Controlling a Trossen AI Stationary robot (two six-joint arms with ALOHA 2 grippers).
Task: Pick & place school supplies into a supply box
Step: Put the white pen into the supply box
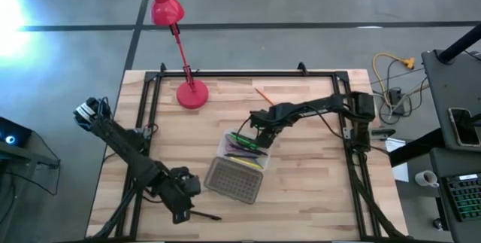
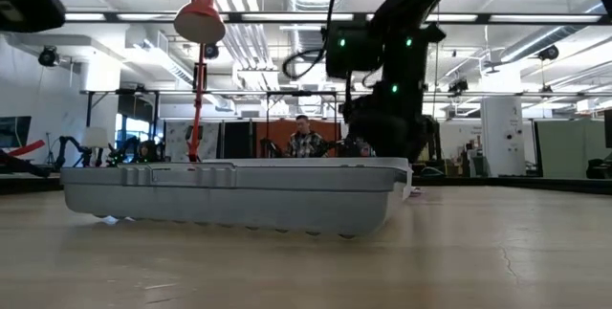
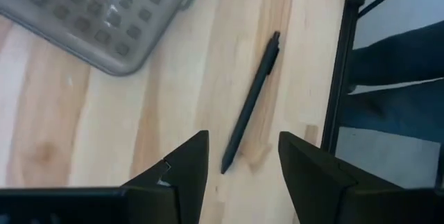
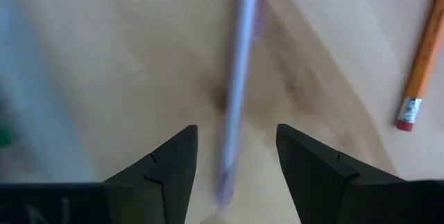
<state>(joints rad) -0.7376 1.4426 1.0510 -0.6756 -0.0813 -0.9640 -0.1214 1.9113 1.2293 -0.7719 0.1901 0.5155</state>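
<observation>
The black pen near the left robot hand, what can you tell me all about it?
The slim black pen looks like dark plastic, with a clip at one end. It lies flat and alone on the pale wooden table, slanted, near the table's front edge. The left gripper hovers open above its lower tip without touching it. The grey gridded box lid sits nearby, apart.

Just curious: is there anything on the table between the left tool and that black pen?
No. In the left wrist view, only bare wood separates the open left tool from the black pen, which points into its gap.
</observation>
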